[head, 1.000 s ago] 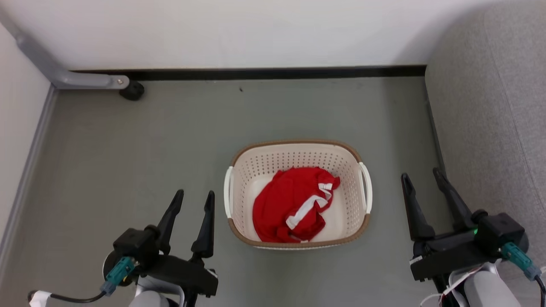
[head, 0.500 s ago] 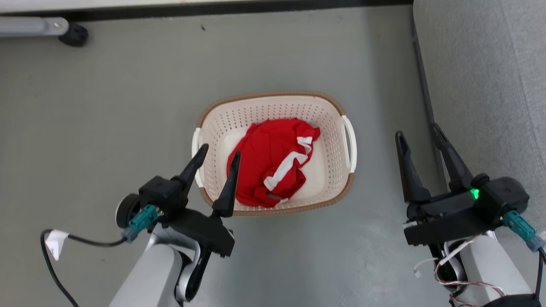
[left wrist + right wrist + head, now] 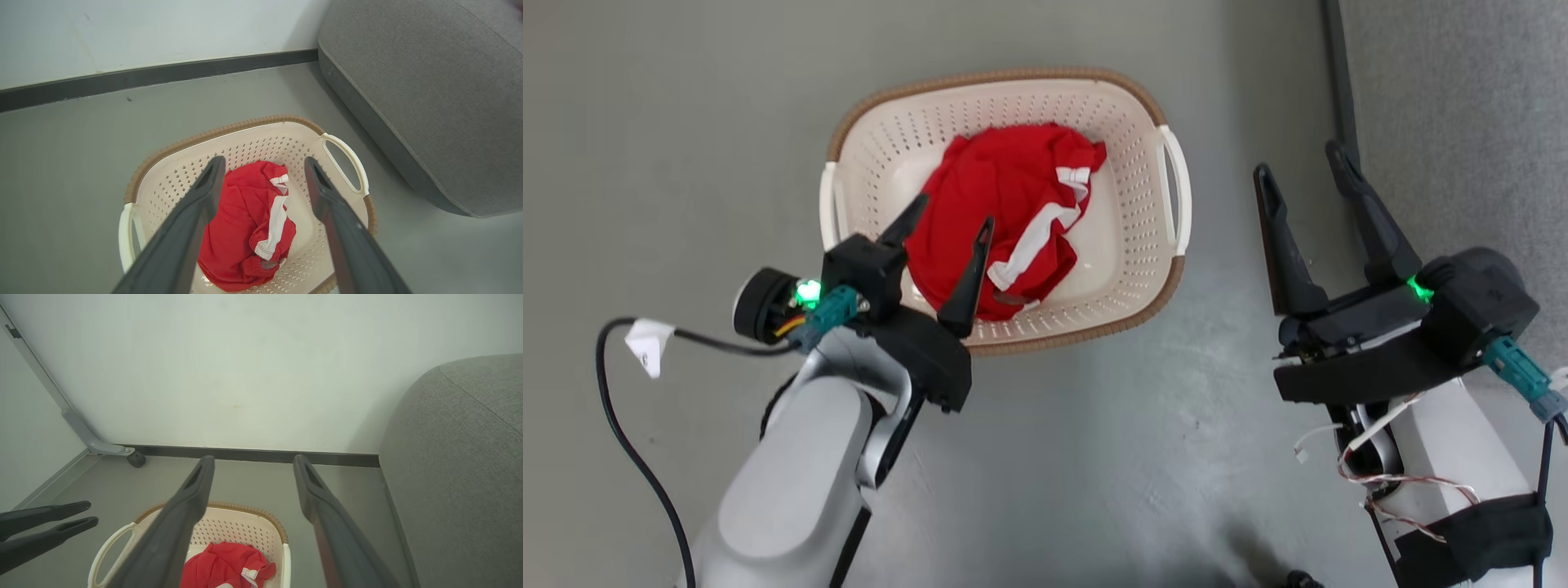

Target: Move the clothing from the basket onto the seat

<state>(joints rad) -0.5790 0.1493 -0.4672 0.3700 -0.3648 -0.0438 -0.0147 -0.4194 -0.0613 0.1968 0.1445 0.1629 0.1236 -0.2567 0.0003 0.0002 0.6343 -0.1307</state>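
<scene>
Left gripper (image 3: pixel 956 208), jaws apart, hangs over the red clothing (image 3: pixel 1005 188) in the basket (image 3: pixel 980 77) at upper centre. Right gripper (image 3: pixel 1297 157) is spread empty at right. The cable tag (image 3: pixel 648 343) is unreadable.

- My left gripper (image 3: pixel 956 210) has its two dark fingers spread wide with nothing between them, tips angled up and a bit right in the head view.
- The left forearm (image 3: pixel 792 474) is pale grey and reaches forward from the lower left, with a green light (image 3: pixel 808 291) lit at the wrist.
- My right gripper (image 3: pixel 1297 158) is splayed just as wide and is empty, fingers leaning slightly left.
- The right forearm (image 3: pixel 1454 457) sits low, with loose wires (image 3: pixel 1405 482) across it.
</scene>
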